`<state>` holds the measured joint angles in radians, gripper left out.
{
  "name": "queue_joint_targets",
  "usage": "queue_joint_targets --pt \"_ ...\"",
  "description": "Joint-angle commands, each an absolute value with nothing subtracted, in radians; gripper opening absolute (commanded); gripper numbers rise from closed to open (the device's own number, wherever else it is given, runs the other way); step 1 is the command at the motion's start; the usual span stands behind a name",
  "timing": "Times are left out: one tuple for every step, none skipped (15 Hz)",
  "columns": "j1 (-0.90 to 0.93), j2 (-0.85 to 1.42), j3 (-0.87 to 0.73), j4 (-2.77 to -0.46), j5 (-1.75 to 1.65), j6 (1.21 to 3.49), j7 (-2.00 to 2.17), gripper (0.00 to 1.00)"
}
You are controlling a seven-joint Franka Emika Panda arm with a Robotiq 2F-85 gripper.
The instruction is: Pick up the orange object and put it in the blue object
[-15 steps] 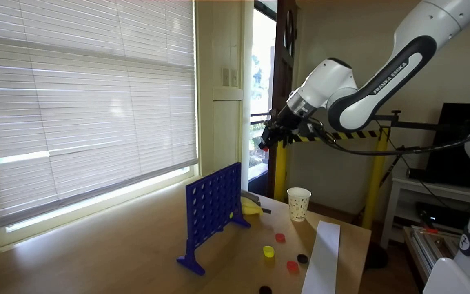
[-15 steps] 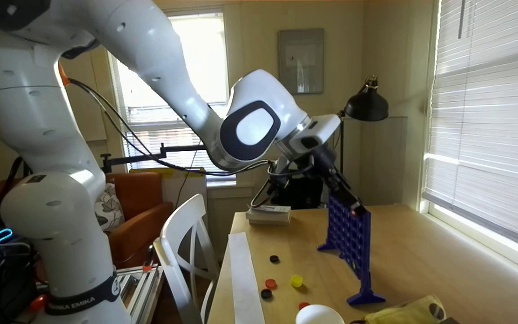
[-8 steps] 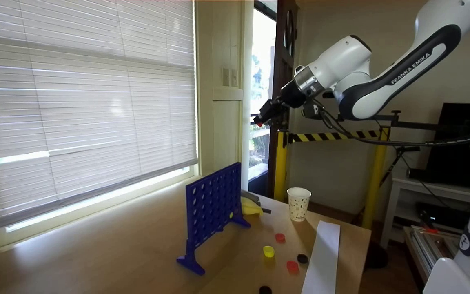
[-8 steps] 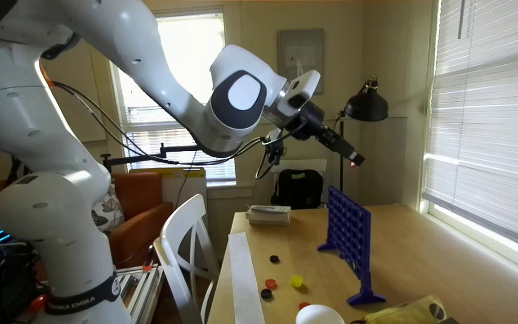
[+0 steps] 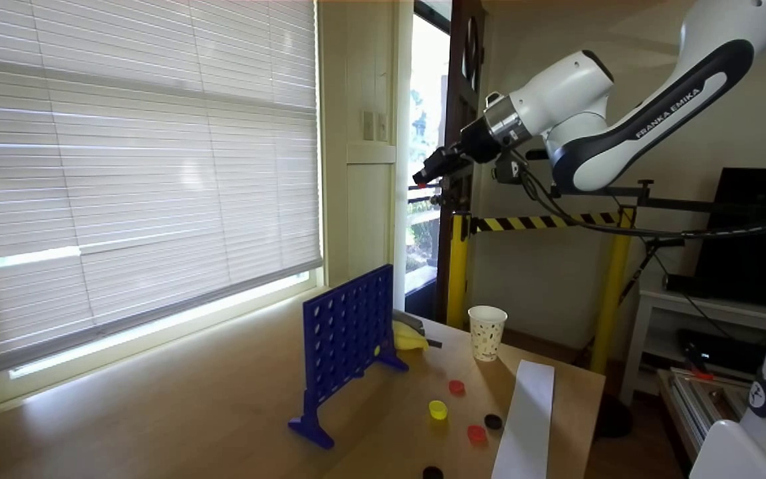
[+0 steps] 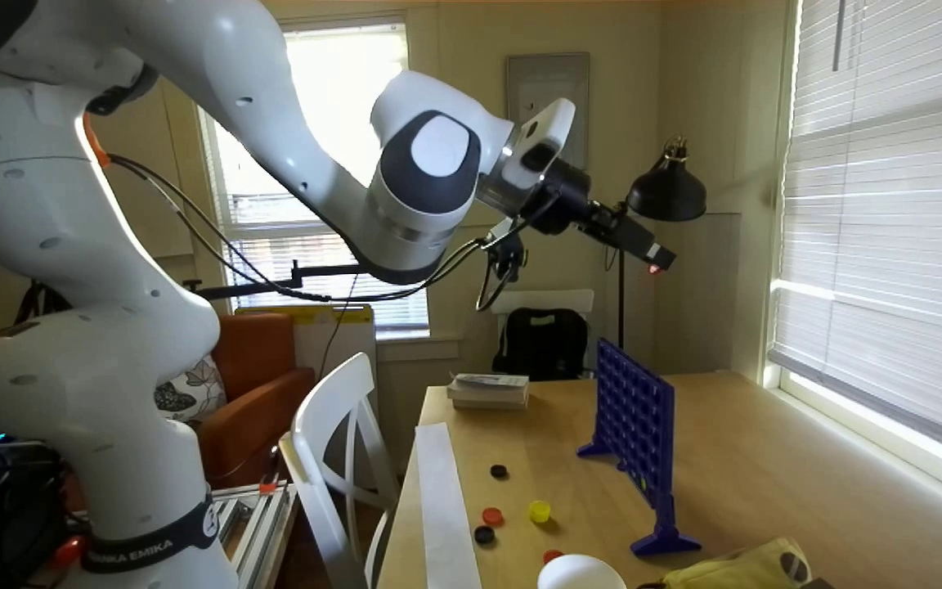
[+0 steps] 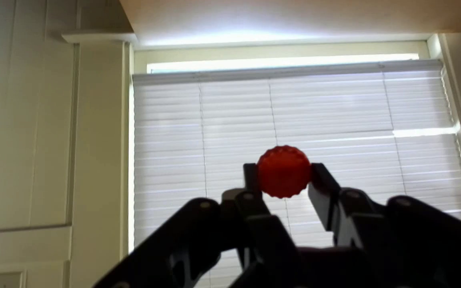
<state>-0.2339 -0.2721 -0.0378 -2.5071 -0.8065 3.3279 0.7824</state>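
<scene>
Aloft now, well above the worktop [image 5: 177, 426], with the orange-red token [image 7: 283, 170] pinched in the gripper [image 7: 284, 177]! Squeezed between dark fingertips [image 7: 249, 176] at opposite sides of the rim, seemingly without a gap at either contact. Angled downward in both exterior views, higher than the blue grid [image 6: 637, 425] and clearly apart from it, not yet posted in.

Looks light (next to nothing, at a guess) and stiff, probably moulded plastic. Unlikely to squash or crack under a moderate squeeze. Scalloped round the rim, so maybe less slippery than a smooth edge, yet gripped at just two narrow places: could pivot, or even pop out, on a knock. Best held exactly there, across the diameter, leaving the broad face bare. Poking out past the fingertips, too, handy for leading into the top of the grid ahead of letting go.

Next, most likely: swing over the top edge, turn the thin side to line up, lower gently, release. Mind the grid there: snag on it and perhaps twist loose! Leave alone, down on the worktop, the other red tokens [image 5: 476, 435], the yellow token [image 5: 437, 410] and the patterned paper cup [image 5: 487, 336].
</scene>
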Motion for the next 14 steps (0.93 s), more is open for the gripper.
queue_joint_targets --pt "-0.508 -0.358 0.2 -2.563 -0.75 3.452 0.734 0.1" --pt "-0.587 -0.377 0.283 -2.603 -0.682 3.513 0.688 0.1" --pt "-0.666 -0.388 0.365 -2.634 -0.62 3.575 0.646 0.1" --pt "-0.72 -0.385 0.444 -2.666 -0.546 3.626 0.609 0.1" --pt "-0.773 -0.386 0.523 -2.701 -0.46 3.674 0.56 0.1" --pt "-0.82 -0.385 0.602 -2.734 -0.383 3.722 0.517 0.1" --pt "-0.858 -0.369 0.68 -2.762 -0.305 3.764 0.473 0.1" --pt "-0.899 -0.355 0.764 -2.789 -0.226 3.807 0.428 0.1" --pt "-0.929 -0.333 0.845 -2.812 -0.148 3.844 0.387 0.1" --pt "-0.973 -0.263 0.93 -2.76 -0.077 3.85 0.333 0.1" --pt "-1.007 -0.248 1.015 -2.78 0.003 3.879 0.285 0.1" --pt "-0.946 -0.315 0.901 -2.781 -0.112 3.819 0.381 0.35" --pt "-0.974 -0.296 0.965 -2.781 -0.058 3.834 0.348 0.35" --pt "-0.988 -0.282 0.996 -2.78 -0.036 3.843 0.331 0.35"
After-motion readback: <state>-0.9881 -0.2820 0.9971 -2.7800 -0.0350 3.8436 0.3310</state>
